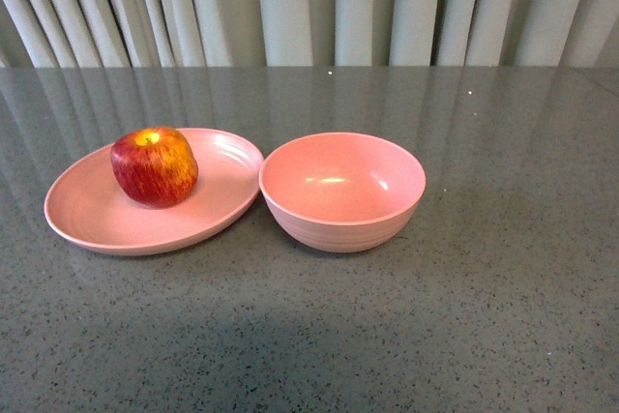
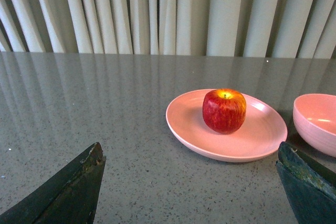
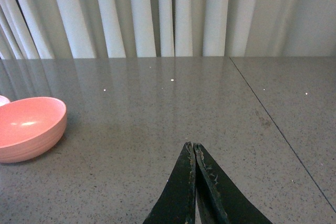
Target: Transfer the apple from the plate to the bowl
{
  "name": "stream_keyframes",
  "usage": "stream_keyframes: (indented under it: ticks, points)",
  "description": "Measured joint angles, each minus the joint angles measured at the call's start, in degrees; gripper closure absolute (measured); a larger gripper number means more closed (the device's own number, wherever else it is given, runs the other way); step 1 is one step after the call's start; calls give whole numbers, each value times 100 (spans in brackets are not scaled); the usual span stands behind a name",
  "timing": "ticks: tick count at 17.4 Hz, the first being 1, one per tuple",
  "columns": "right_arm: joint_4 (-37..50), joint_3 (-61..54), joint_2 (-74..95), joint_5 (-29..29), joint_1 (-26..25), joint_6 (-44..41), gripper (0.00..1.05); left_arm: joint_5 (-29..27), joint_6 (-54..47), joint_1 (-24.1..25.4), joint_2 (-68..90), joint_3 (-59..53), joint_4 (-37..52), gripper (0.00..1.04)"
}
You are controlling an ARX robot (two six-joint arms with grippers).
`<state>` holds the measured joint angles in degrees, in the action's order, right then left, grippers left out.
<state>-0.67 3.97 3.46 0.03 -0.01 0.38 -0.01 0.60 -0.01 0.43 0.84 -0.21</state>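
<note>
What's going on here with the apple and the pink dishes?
Nothing is being handled yet. The apple sits on the plate, and the bowl close beside it is empty. The robot's left gripper is open and faces the apple without touching it; the right gripper is shut, off to the bowl's side. Moving the apple into the bowl has not started.
</note>
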Motion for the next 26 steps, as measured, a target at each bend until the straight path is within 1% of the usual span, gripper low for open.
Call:
stream_keyframes:
  ticks: [2,14,20,22,23,26]
  points:
    - [-7,-323,-319,-2,0,-2,103,-11,0,0,0,0,-2,7]
    - [39,-323,-323,-4,0,-2,103,0,-2,0,0,0,0,7]
    - [39,-323,-323,-4,0,-4,79,0,-2,0,0,0,0,7]
    - [39,-323,-323,-4,0,-4,74,0,-2,0,0,0,0,7]
    - [39,-323,-323,-4,0,-4,67,0,-2,0,0,0,0,7]
    - [39,-323,-323,-4,0,-4,30,0,-2,0,0,0,0,7]
